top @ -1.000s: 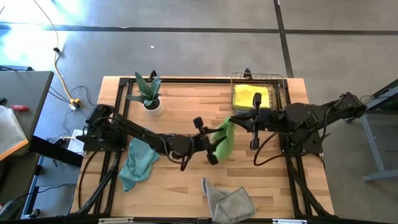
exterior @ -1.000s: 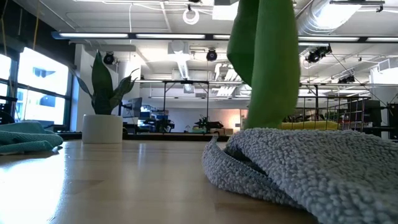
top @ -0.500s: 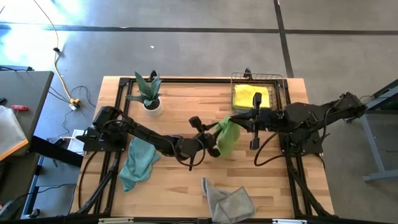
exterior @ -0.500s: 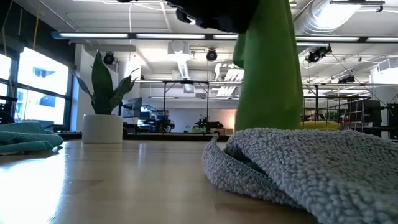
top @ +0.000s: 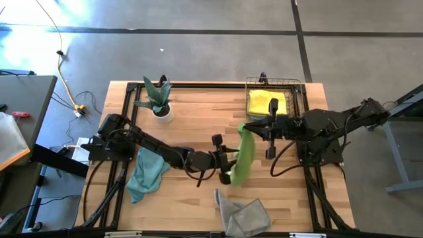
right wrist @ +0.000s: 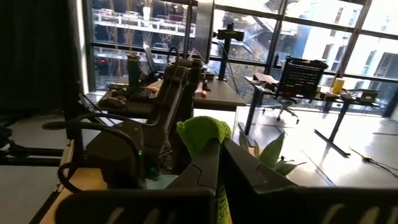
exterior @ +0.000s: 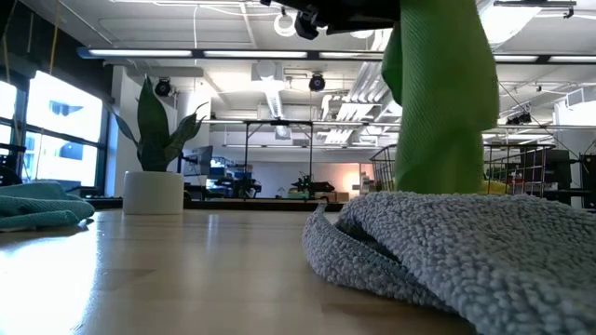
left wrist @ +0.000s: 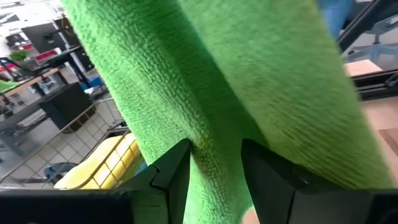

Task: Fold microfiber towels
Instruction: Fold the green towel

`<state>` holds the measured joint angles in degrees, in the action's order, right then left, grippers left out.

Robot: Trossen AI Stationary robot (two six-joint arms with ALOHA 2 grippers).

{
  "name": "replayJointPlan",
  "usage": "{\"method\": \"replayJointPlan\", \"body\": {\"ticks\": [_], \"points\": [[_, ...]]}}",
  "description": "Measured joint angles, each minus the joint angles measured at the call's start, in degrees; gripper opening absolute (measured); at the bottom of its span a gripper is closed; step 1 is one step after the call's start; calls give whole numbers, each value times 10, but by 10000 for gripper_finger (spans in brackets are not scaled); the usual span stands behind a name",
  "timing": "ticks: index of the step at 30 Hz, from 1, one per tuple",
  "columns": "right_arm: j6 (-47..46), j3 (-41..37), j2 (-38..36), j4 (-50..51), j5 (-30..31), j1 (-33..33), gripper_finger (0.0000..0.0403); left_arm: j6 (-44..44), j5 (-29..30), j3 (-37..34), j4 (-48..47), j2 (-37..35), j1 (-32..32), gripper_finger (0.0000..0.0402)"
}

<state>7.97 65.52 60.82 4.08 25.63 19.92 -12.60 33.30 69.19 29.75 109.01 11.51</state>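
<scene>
Lime green towel point(top: 243, 153) held up between both grippers above the middle of the table.
Right gripper point(top: 246, 127) pinches its top corner tight; left gripper point(top: 228, 173) clasps the lower edge. Spreading step, apparently; next it needs laying flat on bare wood, clear of the grey towel point(top: 241, 213).

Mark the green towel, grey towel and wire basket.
green towel point(top: 243, 155), high view, middle of the hanging cloth
grey towel point(top: 246, 215), high view, middle of the heap
wire basket point(top: 301, 99), high view, right rim
</scene>
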Motion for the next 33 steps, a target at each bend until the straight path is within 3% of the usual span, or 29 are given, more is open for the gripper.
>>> {"method": "replayJointPlan", "body": {"ticks": [6, 18, 23, 27, 33], "points": [[-1, 0, 0, 0, 13, 0, 0, 0, 0, 0, 2, 11, 3, 133], [-52, 0, 0, 5, 11, 0, 0, -42, 266, 0, 5, 31, -12, 133], [-51, 0, 0, 26, 11, 0, 0, -78, 302, 0, 5, 31, -6, 130], [-58, 0, 0, 61, 10, 0, 0, -103, 304, 0, 5, 31, 2, 98], [-66, 0, 0, 73, 10, 0, 0, -105, 304, 0, 6, 31, 2, 10]]}}
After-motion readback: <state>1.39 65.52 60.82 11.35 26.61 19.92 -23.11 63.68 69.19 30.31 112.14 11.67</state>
